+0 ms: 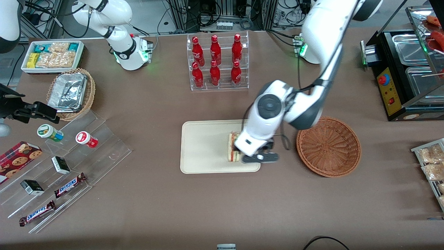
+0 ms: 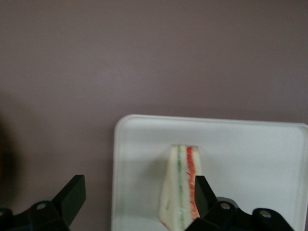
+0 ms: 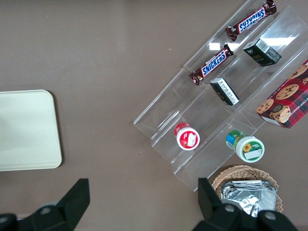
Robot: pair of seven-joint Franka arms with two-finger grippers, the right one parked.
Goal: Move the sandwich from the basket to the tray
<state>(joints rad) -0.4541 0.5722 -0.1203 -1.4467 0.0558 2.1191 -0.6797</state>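
Sandwich (image 1: 234, 147) stood on its edge on the tray (image 1: 204, 146), near the tray's edge closest to the basket (image 1: 328, 146). Basket empty. Gripper (image 2: 137, 195) hung high over that same edge of the tray, jaws wide apart and holding nothing. One finger (image 2: 203, 191) well above the sandwich's red side, the other finger out past the tray's rim. Sandwich's long way ran straight out from between the jaws. Likely next: swing away past the basket, clear of the tray.
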